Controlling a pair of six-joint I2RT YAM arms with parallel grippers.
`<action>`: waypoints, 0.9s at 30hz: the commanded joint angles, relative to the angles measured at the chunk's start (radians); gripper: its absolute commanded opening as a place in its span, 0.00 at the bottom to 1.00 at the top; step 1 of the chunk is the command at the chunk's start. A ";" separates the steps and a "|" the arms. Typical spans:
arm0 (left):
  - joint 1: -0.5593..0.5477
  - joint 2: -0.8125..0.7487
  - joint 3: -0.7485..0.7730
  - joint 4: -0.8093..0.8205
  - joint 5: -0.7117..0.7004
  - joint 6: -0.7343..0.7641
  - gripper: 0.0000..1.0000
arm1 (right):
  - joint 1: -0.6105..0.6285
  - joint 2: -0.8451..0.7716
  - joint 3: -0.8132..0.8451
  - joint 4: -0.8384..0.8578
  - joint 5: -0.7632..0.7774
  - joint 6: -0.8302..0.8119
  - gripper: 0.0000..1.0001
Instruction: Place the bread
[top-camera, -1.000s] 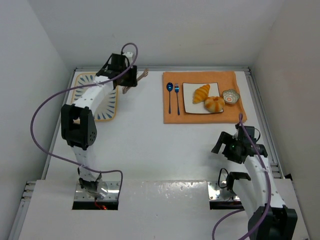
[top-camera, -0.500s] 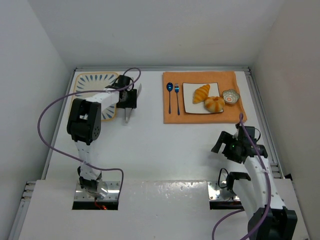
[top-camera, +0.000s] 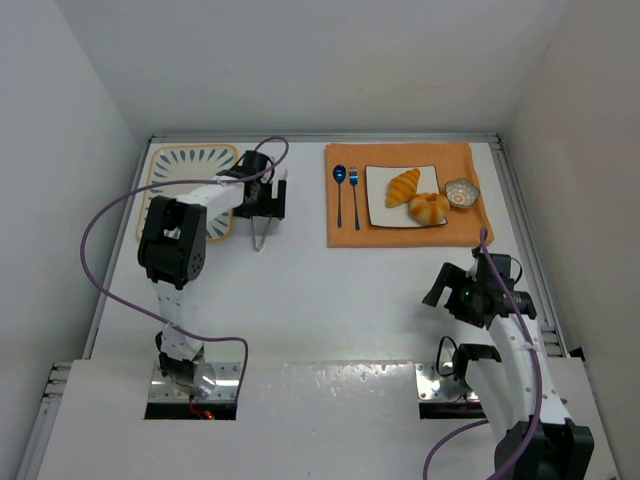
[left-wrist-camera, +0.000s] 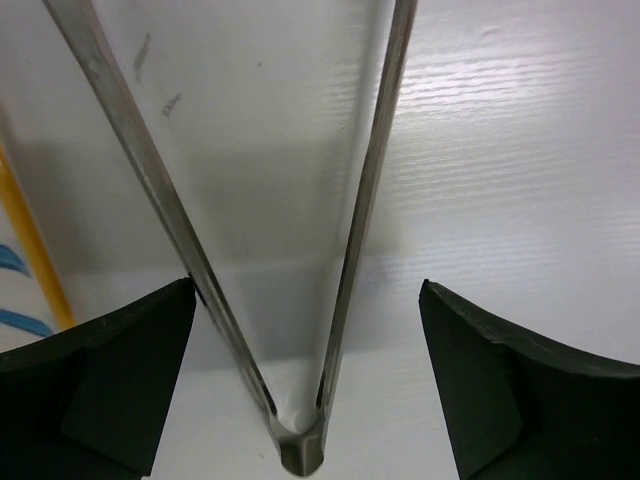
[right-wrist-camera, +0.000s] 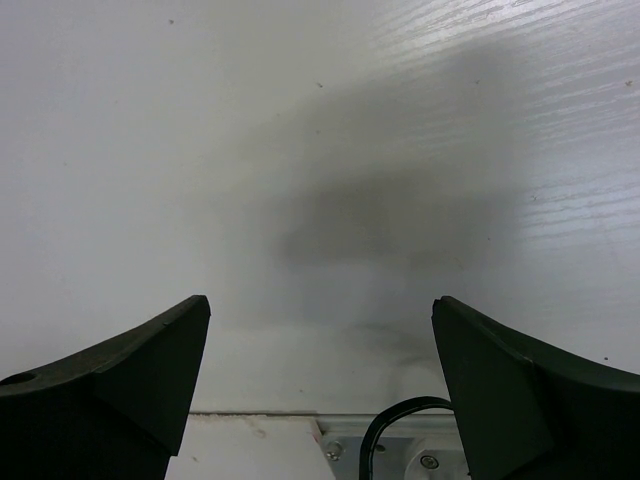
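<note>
Up top, spotting croissant (top-camera: 403, 186) and bun (top-camera: 429, 208) side by side on the plate (top-camera: 376, 212), so probably done placing. Left wrist, seeing left claw (left-wrist-camera: 307, 290) released around tongs (left-wrist-camera: 360, 200) lying on the desk (left-wrist-camera: 500, 150), likely finished with. Right wrist, finding right claw (right-wrist-camera: 320, 300) spread too, empty.

A golden-brown croissant (top-camera: 403, 186) and bun (top-camera: 429, 208) are seen on a white plate (top-camera: 376, 210), which is laid on a plain orange cloth (top-camera: 400, 238) with a blue spoon (top-camera: 339, 176) and fork (top-camera: 354, 178). A mat (top-camera: 190, 165) is patterned with dark blue radiating stripes on cream and edged in yellow. The tongs (left-wrist-camera: 360, 200) are silver and the table (top-camera: 330, 300) is white.
</note>
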 joint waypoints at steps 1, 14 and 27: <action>-0.004 -0.161 0.107 -0.055 0.024 0.043 1.00 | 0.000 -0.004 0.011 0.006 0.001 0.000 0.93; 0.509 -0.439 -0.001 -0.173 -0.077 0.178 1.00 | 0.000 0.068 0.013 0.118 -0.050 -0.026 1.00; 0.893 -0.454 -0.347 -0.115 -0.005 0.258 1.00 | 0.000 0.114 -0.004 0.228 -0.025 0.001 1.00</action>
